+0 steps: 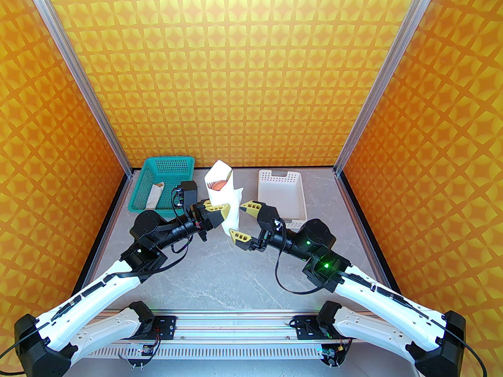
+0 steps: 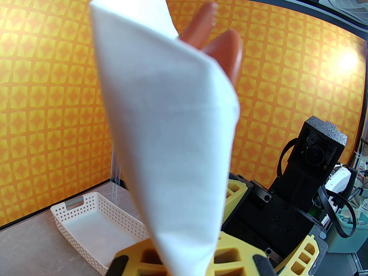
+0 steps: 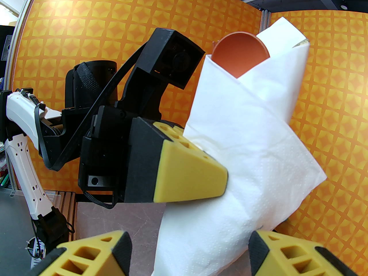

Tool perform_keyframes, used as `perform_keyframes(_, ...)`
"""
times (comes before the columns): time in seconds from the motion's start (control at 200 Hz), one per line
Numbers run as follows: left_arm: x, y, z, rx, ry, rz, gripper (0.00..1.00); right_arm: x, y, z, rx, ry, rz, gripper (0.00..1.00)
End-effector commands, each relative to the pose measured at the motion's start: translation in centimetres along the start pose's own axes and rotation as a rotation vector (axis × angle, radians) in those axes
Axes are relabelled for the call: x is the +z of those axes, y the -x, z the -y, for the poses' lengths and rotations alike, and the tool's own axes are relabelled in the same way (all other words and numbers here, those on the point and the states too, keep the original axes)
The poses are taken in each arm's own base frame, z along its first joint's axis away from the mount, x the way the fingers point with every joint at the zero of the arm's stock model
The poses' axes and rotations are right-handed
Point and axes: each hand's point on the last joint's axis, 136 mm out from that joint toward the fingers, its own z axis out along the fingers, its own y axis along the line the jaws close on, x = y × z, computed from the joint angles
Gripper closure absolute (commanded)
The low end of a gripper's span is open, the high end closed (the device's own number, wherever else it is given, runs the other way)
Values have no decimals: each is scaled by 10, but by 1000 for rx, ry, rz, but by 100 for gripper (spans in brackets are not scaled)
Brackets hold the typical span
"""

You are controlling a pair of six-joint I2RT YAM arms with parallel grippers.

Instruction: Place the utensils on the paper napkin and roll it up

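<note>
The paper napkin point(image 1: 224, 196) is rolled into an upright white cone around the utensils. It is lifted above the table, with my left gripper point(image 1: 220, 210) shut on its lower part. The reddish-brown spoon bowl point(image 1: 218, 185) pokes out of the top. In the left wrist view the napkin point(image 2: 166, 125) rises between my fingers, with the spoon point(image 2: 227, 53) and an orange fork tip point(image 2: 202, 20) above it. My right gripper point(image 1: 237, 219) stands open, its fingers straddling the napkin's bottom end. The right wrist view shows the napkin point(image 3: 247, 154), the spoon point(image 3: 240, 53) and a left finger point(image 3: 187, 177) pressed on the paper.
A teal basket point(image 1: 143, 183) stands at the back left, holding a slim white paper tube point(image 1: 155, 196). A white perforated basket point(image 1: 281, 173) sits at the back right, also seen in the left wrist view point(image 2: 74, 203). Orange patterned walls close in three sides.
</note>
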Motion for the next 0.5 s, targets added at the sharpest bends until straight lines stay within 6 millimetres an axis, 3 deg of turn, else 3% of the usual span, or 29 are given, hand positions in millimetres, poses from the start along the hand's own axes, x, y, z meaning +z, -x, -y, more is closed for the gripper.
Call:
perform_keyframes(0.0, 2, 11, 5, 21, -9, 22, 100, 4, 15, 3, -14, -11, 37, 28)
perform_keyframes(0.495, 5, 11, 7, 23, -18, 19, 100, 12, 14, 0, 11, 26, 37, 30)
